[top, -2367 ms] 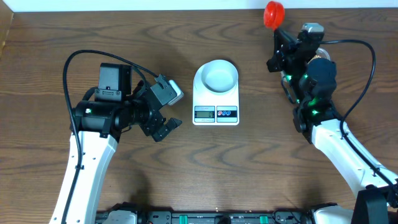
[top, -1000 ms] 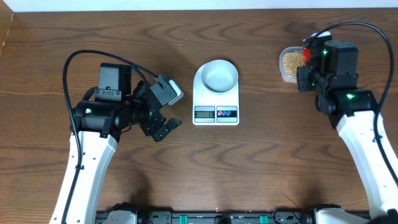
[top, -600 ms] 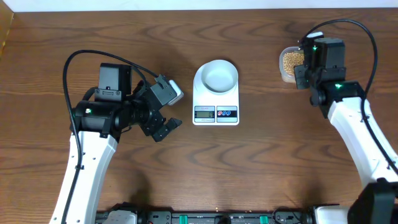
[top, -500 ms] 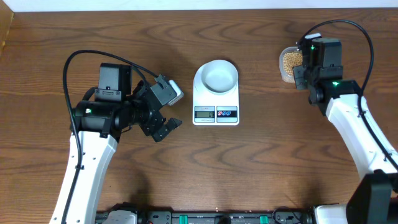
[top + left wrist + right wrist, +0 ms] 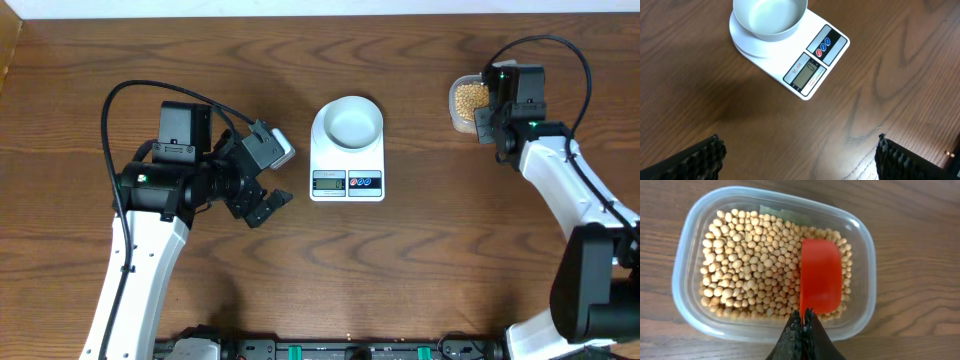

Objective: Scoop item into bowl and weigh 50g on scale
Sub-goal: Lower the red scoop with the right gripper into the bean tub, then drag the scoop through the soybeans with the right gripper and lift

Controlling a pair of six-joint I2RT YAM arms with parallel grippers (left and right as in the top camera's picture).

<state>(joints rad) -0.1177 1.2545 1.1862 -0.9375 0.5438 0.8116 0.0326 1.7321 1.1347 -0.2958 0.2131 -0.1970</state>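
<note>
The left gripper (image 5: 799, 150) hangs over the table (image 5: 700, 85) with its fingers spread wide, at 9 o'clock from the scale (image 5: 347, 168). The bowl (image 5: 348, 122) sits on the scale's 12 o'clock end. Farther off, at 2 o'clock, the right gripper (image 5: 802, 325) pinches the handle of a red scoop (image 5: 821, 275). The scoop lies among the beans (image 5: 750, 265) in a clear tub (image 5: 685, 285).

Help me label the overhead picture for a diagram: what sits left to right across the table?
Left arm's black fingers → small white digital scale → clear rectangular plastic tub of small tan-yellow beans.
</note>
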